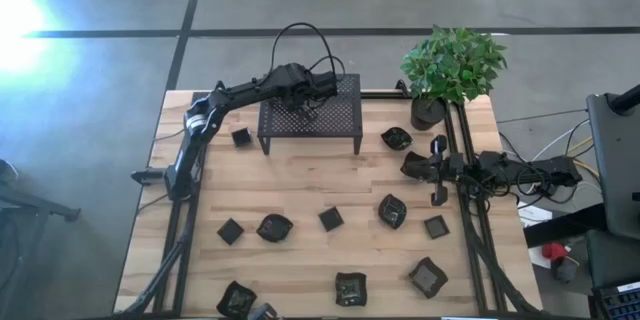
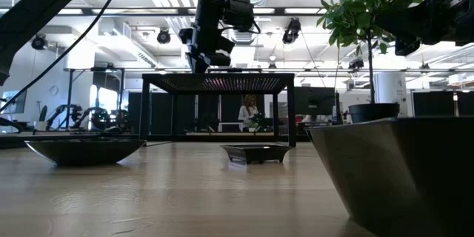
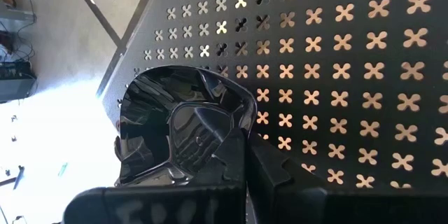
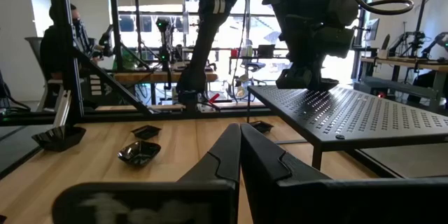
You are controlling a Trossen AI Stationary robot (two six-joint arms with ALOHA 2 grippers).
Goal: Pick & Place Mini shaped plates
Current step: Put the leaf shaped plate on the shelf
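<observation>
left end effector: left end effector (image 1: 306,103) is hovering over the black perforated metal rack with legs (image 1: 340,120), fingers clenched on the rim of a glossy near-black mini plate with raised wavy rim (image 3: 178,129); gripping by the rim is keeping the dish level with its bowl free, judged ready for setting down on the rack top.
held plate position: sitting right above the rack's cross-shaped holes in the left wrist view; cannot tell if it is touching the surface or just above it.
right end effector: right end effector (image 4: 240,150) is waiting at the right side of the light wooden counter (image 1: 300,190), fingers pressed together, holding nothing; parked raised and off to the side, probably to stay out of the left arm's way.
other plates: remaining small dark mini plates are lying scattered on the counter, e.g. one (image 1: 275,227) near the middle front, one (image 1: 396,139) just right of the rack, one (image 1: 241,137) left of it.
rack role: judged as the drop spot, raised on legs at the counter's back.
bystander item: green leafy plant in dark pot (image 1: 450,65) is standing at the back right corner, not involved.
step: placing held plate on rack, many plates not yet moved.
</observation>
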